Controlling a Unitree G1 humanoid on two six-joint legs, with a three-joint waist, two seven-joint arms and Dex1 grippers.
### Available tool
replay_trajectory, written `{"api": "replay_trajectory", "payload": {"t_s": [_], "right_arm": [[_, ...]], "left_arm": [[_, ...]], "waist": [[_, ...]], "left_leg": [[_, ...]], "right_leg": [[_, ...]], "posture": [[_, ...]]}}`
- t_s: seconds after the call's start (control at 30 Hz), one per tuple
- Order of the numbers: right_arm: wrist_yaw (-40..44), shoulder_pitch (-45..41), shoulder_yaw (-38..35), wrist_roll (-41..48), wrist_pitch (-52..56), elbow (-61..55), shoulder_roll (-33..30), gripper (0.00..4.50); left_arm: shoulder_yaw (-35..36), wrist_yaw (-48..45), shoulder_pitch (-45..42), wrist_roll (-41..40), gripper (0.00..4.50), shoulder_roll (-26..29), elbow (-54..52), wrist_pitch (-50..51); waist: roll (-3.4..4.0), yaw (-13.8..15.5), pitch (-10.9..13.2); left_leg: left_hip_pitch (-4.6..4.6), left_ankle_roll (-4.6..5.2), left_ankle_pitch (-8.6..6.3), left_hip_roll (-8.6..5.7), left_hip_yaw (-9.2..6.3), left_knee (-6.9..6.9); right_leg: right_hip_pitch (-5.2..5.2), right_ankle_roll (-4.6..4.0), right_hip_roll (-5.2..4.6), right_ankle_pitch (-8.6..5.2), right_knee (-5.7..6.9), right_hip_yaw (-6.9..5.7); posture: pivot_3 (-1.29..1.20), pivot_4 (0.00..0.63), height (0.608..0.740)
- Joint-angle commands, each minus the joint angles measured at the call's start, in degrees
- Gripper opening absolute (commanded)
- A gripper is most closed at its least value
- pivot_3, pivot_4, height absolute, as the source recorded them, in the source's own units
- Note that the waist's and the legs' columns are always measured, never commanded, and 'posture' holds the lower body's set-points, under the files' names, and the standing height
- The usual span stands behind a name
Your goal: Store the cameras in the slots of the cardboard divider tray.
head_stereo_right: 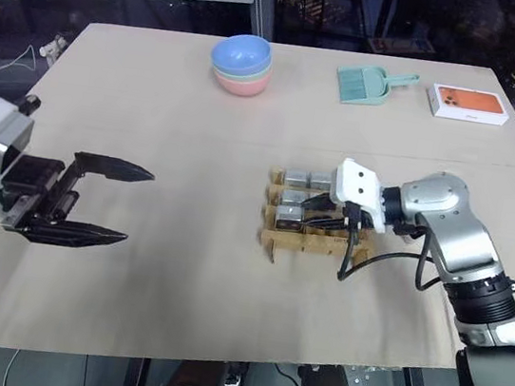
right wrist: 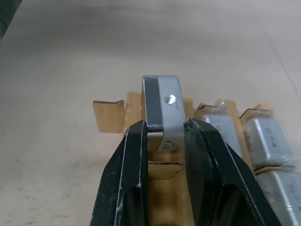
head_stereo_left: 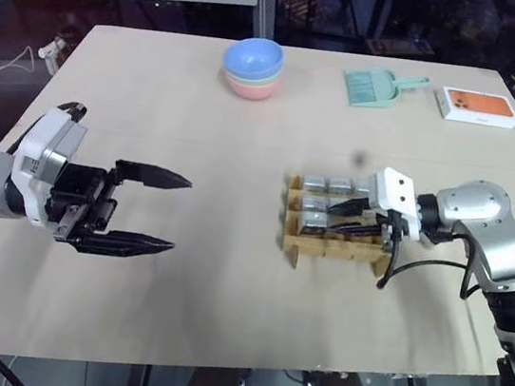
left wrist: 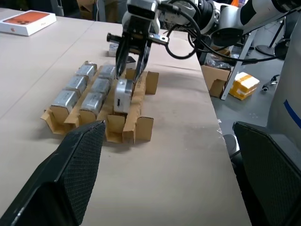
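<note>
Cardboard divider tray (head_stereo_left: 332, 245) sits mid-table, right of centre; several cameras (left wrist: 82, 92) lie in its slots; right hand (right wrist: 164, 129) over the tray's near row, fingers (right wrist: 124, 179) pinched tight on one camera (right wrist: 162, 110), black face to one side, screw hole facing up in right wrist view; left wrist view shows that camera's lower end in the tray's outer row; left hand (head_stereo_left: 154, 209) fully open, holding nothing, above bare table (head_stereo_left: 173, 316) w/ tray well apart; stacked bowls (head_stereo_left: 253, 68), mint dustpan (head_stereo_left: 376, 86), white-orange box (head_stereo_left: 481, 107) at far edge.

silver-grey cameras (left wrist: 89, 92); brown cardboard divider tray (left wrist: 141, 129)
</note>
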Motion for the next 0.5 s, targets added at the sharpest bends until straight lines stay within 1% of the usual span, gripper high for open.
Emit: {"api": "replay_trajectory", "payload": {"t_s": [0.03,0.23,0.5], "right_arm": [[-0.5,-0.1,-0.1,-1.1,-2.4,-0.3,0.4,0.53],[-0.1,-1.3,0.5,-3.1,-4.4,2.6,0.9,0.53],[1.2,-1.1,1.7,-3.9,-3.2,3.2,0.6,0.53]], "left_arm": [[0.9,-0.5,-1.0,-0.2,4.50,0.3,-0.1,-0.8],[0.5,-0.6,-1.5,-0.1,4.50,0.4,0.3,-1.0],[0.3,-0.4,-1.7,-0.1,4.50,0.5,0.3,-0.7]], "waist": [[0.00,0.0,0.0],[-0.01,0.0,0.0],[-0.01,0.0,0.0]], "left_leg": [[0.00,0.00,0.00,0.00,0.00,0.00],[0.00,0.00,0.00,0.00,0.00,0.00],[0.00,0.00,0.00,0.00,0.00,0.00]], "right_leg": [[0.00,0.00,0.00,0.00,0.00,0.00],[0.00,0.00,0.00,0.00,0.00,0.00],[0.00,0.00,0.00,0.00,0.00,0.00]], "posture": [[0.00,0.150,0.740],[0.00,0.150,0.740],[0.00,0.150,0.740]]}}
